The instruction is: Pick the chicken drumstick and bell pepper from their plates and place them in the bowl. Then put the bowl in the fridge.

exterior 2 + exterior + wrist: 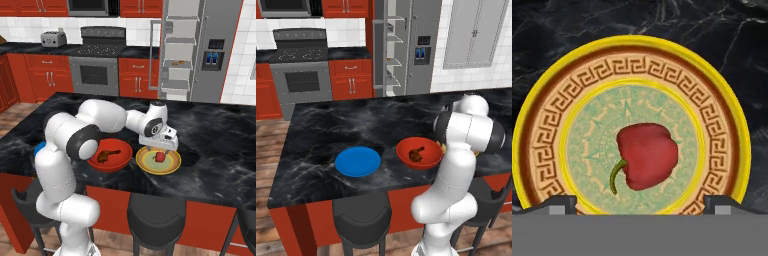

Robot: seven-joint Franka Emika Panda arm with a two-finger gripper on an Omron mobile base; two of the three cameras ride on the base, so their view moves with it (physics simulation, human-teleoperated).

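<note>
Red pepper [647, 156] on yellow plate [542, 125]: light, glossy, likely slippery (stem too thin). Grab across blocky middle. Gripper [161, 148] above it, fingers wide apart, empty.

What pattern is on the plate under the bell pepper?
A Greek-key band inside a yellow rim on the plate, pale green centre; clearest in the hand view.

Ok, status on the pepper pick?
Hand open, above bell pepper on yellow plate. Drumstick already in bowl. Nothing in the way.
</note>
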